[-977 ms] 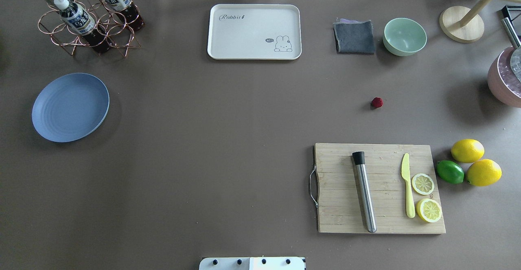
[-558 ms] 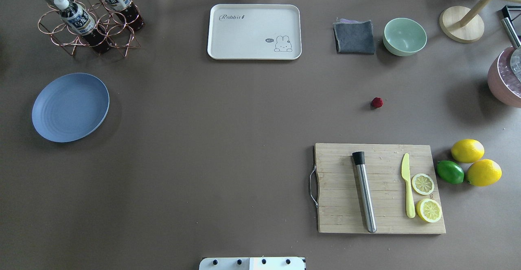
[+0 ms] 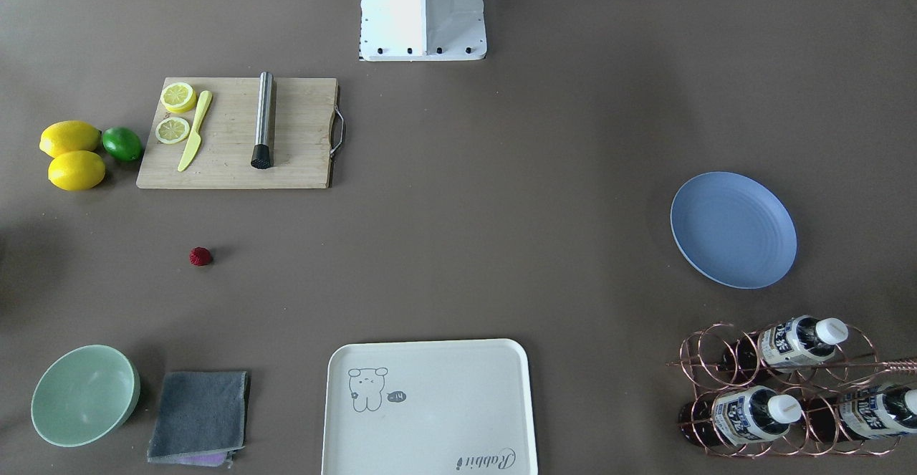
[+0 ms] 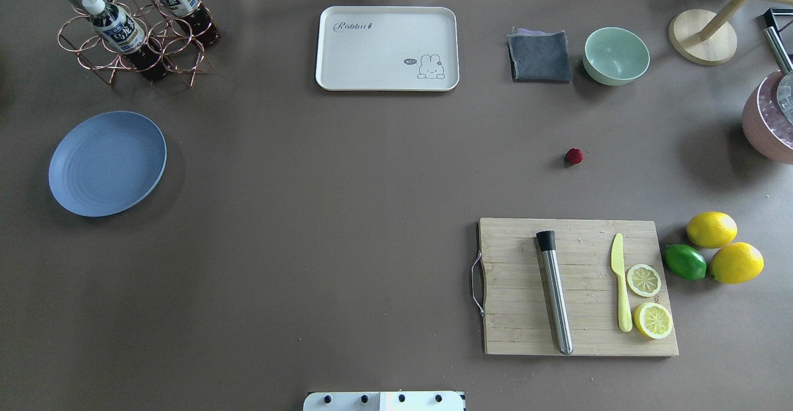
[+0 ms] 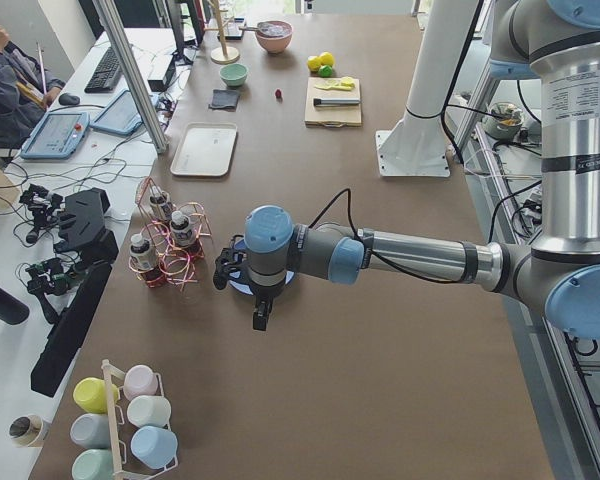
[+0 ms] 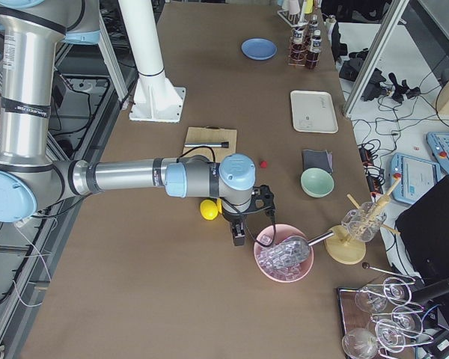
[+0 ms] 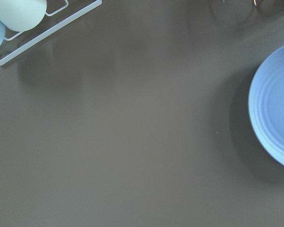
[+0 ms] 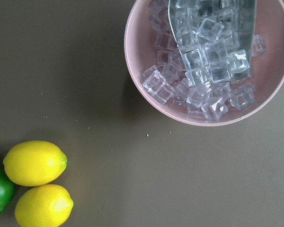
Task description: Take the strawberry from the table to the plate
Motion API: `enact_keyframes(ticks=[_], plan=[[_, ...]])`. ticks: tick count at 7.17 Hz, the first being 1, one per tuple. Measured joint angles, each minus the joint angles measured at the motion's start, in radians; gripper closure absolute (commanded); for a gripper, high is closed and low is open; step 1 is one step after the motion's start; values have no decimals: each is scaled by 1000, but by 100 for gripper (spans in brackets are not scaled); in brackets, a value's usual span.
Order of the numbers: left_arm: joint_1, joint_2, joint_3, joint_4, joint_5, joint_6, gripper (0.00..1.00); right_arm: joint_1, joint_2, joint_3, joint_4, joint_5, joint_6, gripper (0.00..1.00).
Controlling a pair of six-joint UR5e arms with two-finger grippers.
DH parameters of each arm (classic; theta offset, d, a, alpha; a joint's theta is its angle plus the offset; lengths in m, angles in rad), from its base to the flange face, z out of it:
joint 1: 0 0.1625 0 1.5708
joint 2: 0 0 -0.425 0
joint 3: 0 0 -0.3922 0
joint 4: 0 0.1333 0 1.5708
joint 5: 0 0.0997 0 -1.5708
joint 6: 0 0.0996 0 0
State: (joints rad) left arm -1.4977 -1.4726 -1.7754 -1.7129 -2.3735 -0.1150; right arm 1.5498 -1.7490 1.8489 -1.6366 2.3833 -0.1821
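The strawberry (image 4: 573, 156) (image 3: 200, 256), small and dark red, lies on the brown table (image 4: 322, 212) beyond the cutting board, on my right side. Far to my left sits the light-blue plate (image 4: 107, 163) (image 3: 733, 229), with nothing on it; its rim shows at the right edge of the left wrist view (image 7: 274, 109). My left gripper (image 5: 258, 318) hangs over the table beside the plate and shows only in the exterior left view. My right gripper (image 6: 238, 238) hovers between the lemons and the pink ice bowl, well away from the strawberry (image 6: 263, 163). For both grippers I cannot tell open from shut.
A wooden cutting board (image 4: 576, 287) carries a steel rod, a yellow knife and lemon slices. Two lemons (image 8: 35, 162) and a lime (image 4: 685, 261) lie beside it. A pink bowl of ice (image 8: 203, 61), a mint bowl (image 4: 616, 55), a grey cloth (image 4: 539, 56), a cream tray (image 4: 387, 48) and a bottle rack (image 4: 133, 33) line the far side.
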Motion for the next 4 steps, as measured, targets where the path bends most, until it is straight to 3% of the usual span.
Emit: enact_keyframes(ticks=[4], plan=[[204, -163, 201, -178, -20, -186, 3, 0, -17, 5, 1, 29, -4, 0]])
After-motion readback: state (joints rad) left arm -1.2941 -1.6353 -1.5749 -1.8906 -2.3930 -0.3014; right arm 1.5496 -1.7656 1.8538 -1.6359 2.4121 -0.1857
